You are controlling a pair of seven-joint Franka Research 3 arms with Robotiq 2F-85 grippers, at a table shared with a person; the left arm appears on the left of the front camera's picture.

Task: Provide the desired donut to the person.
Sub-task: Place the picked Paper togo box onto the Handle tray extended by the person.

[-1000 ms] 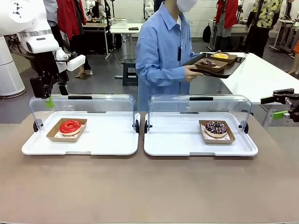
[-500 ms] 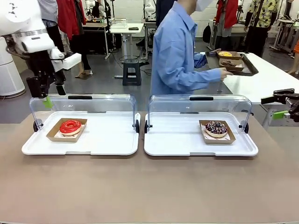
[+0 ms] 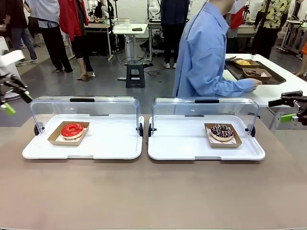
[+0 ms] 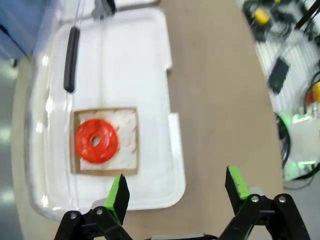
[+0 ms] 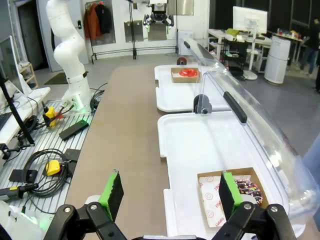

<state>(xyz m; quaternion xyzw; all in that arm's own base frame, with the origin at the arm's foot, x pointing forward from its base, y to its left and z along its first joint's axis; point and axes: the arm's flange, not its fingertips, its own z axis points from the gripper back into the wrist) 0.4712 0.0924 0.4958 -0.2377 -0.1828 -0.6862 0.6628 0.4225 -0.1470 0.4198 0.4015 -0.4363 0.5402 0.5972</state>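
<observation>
- No print reads clearly; the paper liner (image 4: 122, 137) under the red-glazed donut (image 4: 96, 141) carries small red marks, too small to make out.
- On the smooth brown table (image 3: 153, 191) lie two white plastic trays side by side, each with a clear domed lid standing raised along its far edge and a black handle on top.
- The left tray (image 3: 110, 143) holds the glossy red ring donut in a shallow square cardboard tray (image 3: 56, 140), near its left end.
- The right tray (image 3: 182, 146) holds a chocolate donut with sprinkles (image 3: 221, 131) in a like cardboard tray, near its right end.
- The left gripper (image 4: 177, 192) hangs off to the left of the left tray, green-padded jaws spread wide, nothing between them.
- The right gripper (image 5: 169, 196) is likewise wide apart and empty, beyond the right tray's end.
- Beyond the trays, the person (image 3: 206, 57) in a light blue shirt turns toward a white side table, hand at a dark tray (image 3: 278, 79) of boxed donuts.
</observation>
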